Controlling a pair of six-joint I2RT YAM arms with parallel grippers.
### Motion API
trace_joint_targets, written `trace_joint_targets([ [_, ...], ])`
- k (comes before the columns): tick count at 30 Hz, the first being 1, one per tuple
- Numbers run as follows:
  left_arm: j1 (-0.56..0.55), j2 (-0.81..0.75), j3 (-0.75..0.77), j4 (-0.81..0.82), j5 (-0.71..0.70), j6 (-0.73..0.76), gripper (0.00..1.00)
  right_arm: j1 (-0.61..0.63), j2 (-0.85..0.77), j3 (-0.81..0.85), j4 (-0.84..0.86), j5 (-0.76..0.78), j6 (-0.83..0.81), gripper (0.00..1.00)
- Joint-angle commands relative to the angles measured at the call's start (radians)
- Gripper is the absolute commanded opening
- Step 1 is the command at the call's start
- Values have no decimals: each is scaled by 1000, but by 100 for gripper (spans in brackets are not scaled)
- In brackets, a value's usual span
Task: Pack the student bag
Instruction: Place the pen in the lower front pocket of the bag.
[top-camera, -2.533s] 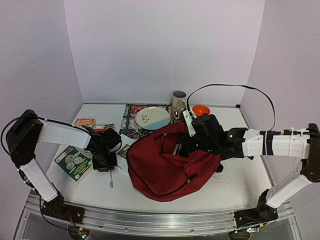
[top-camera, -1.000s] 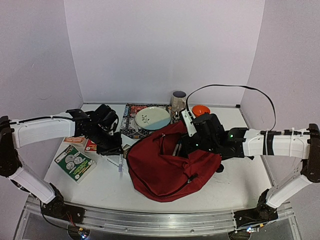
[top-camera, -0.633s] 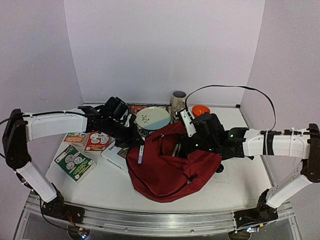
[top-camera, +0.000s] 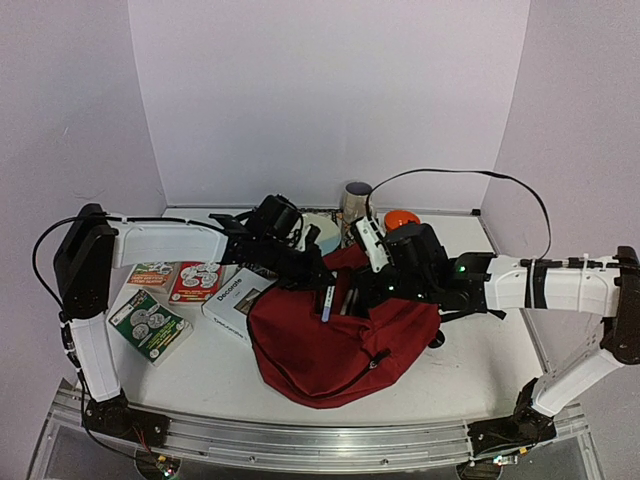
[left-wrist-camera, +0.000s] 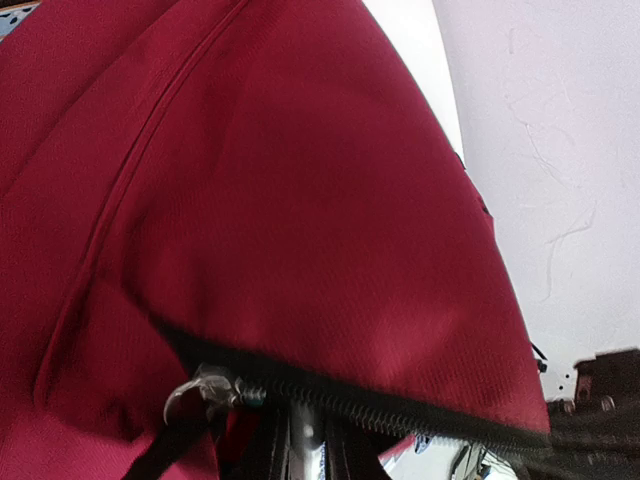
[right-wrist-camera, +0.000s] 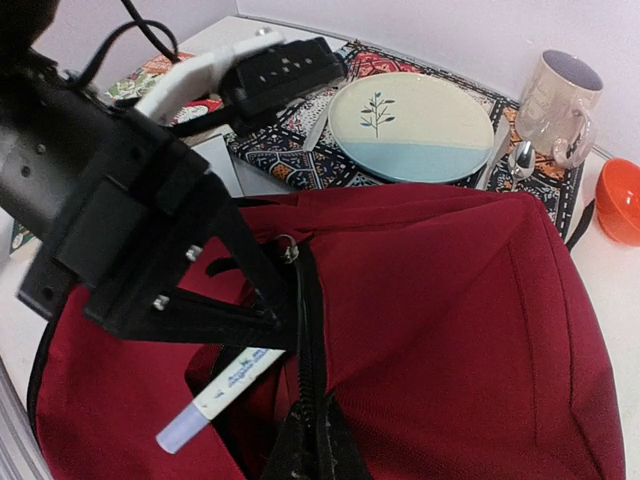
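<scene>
The dark-red student bag lies in the middle of the table with its zippered mouth upward. My left gripper is shut on a white marker with a lilac cap, which hangs cap-down at the bag's opening. In the left wrist view the marker shows between the dark fingers just behind the black zipper, with red fabric filling the frame. My right gripper is shut on the bag's zipper edge and holds it up.
Behind the bag are a patterned mat with a plate and a spoon, a mug and an orange bowl. Left of the bag lie a white box, a red booklet and a green booklet.
My left arm has lifted the marker from the table at the left and swung it right to the bag's opening. The right gripper has kept its hold on the bag.
</scene>
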Motion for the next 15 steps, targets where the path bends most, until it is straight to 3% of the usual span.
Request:
trace_joint_targets([
  [1, 4, 46, 70, 84, -31, -47, 3, 14, -3, 66, 66, -30, 5, 0],
  [5, 4, 78, 101, 100, -36, -82, 4, 16, -2, 65, 70, -37, 6, 0],
  [11, 4, 46, 62, 144, -202, -156, 4, 18, 4, 65, 77, -51, 7, 0],
  [15, 4, 36, 35, 220, -234, -237, 4, 21, 15, 67, 78, -64, 13, 0],
])
